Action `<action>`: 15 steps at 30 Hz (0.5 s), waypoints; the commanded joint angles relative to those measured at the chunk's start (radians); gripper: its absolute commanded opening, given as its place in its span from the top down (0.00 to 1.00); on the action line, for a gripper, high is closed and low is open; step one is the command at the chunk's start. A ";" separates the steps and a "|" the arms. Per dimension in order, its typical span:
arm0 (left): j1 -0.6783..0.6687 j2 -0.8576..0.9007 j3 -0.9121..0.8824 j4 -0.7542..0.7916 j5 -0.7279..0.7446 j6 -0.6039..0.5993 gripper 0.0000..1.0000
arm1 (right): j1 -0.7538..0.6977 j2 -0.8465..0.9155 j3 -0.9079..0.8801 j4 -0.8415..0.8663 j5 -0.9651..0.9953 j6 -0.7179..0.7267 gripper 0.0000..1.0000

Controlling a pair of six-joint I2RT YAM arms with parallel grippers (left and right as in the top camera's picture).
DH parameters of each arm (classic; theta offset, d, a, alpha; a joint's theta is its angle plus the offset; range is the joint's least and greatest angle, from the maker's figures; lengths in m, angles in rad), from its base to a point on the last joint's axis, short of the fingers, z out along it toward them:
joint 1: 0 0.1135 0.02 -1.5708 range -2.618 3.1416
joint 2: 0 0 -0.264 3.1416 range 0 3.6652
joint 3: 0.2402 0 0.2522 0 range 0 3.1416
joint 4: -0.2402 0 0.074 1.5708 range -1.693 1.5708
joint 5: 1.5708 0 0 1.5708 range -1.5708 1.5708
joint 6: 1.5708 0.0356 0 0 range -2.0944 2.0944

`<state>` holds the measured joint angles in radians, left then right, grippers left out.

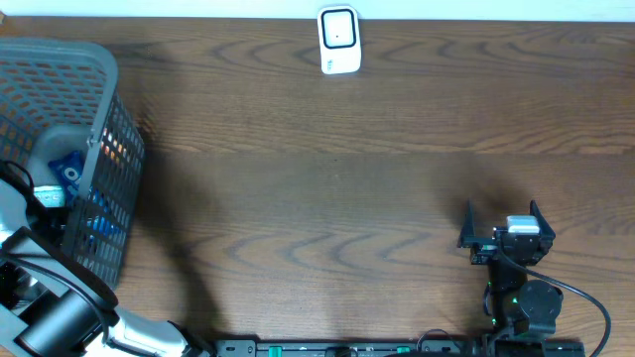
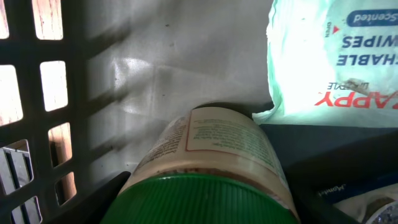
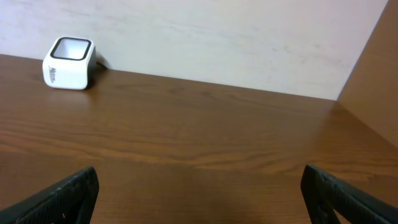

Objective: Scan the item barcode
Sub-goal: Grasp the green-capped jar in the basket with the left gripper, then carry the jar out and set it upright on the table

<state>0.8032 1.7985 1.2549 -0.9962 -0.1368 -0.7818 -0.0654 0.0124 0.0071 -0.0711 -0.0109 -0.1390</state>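
The item is a tan jar [image 2: 217, 143] with a printed label and a ribbed green lid [image 2: 199, 202], standing inside the grey mesh basket [image 1: 69, 89]. My left gripper [image 2: 205, 186] reaches into the basket, with a dark finger pressed against each side of the jar just below the lid. From overhead the left arm [image 1: 40, 258] hides that gripper. The white barcode scanner [image 1: 338, 41] stands at the table's far edge and also shows in the right wrist view [image 3: 68, 63]. My right gripper [image 1: 503, 220] rests open at the near right, holding nothing.
A pack of flushable wipes [image 2: 336, 56] lies beside the jar, and blue packages [image 1: 69, 174] show in the basket. Its slotted wall [image 2: 37, 112] stands close on the left of the jar. Bare wood stretches between basket, scanner and right arm.
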 commanded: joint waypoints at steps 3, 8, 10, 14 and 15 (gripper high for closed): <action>0.005 -0.058 0.066 -0.036 0.030 0.030 0.39 | -0.006 -0.006 -0.001 -0.005 0.002 0.011 0.01; 0.005 -0.190 0.253 -0.085 0.112 0.066 0.39 | -0.006 -0.006 -0.001 -0.005 0.002 0.011 0.01; 0.003 -0.250 0.351 -0.102 0.167 0.079 0.39 | -0.006 -0.006 -0.001 -0.005 0.002 0.011 0.01; -0.048 -0.377 0.534 -0.072 0.359 0.093 0.39 | -0.006 -0.006 -0.001 -0.005 0.002 0.011 0.01; -0.103 -0.409 0.561 -0.035 0.429 0.093 0.39 | -0.006 -0.006 -0.001 -0.005 0.002 0.011 0.01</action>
<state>0.7864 1.4670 1.7290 -1.0702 0.0872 -0.7120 -0.0654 0.0120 0.0071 -0.0711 -0.0109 -0.1390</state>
